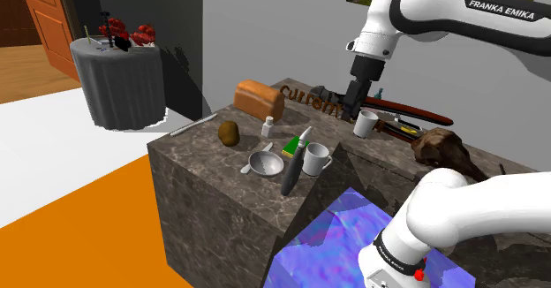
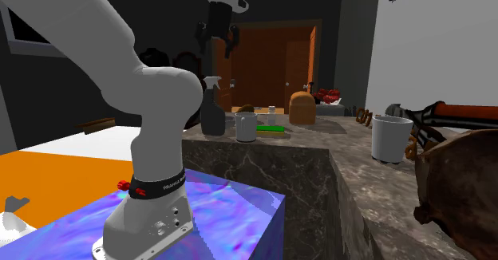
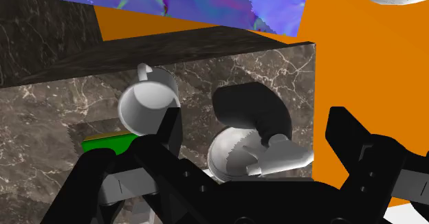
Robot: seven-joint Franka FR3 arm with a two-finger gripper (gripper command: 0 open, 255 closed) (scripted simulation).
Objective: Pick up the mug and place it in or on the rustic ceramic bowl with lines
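Gripper [image 1: 355, 108] is hovering wide open and empty above the marble counter [image 1: 199, 167], looking down on the white mug [image 1: 316, 158] and grey bowl [image 1: 266, 163].

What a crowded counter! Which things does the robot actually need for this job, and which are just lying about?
Part of the job: mug with a handle; grey bowl; the robot's open hand.

Just lying about: bread loaf; spray bottle; green sponge; white cup.
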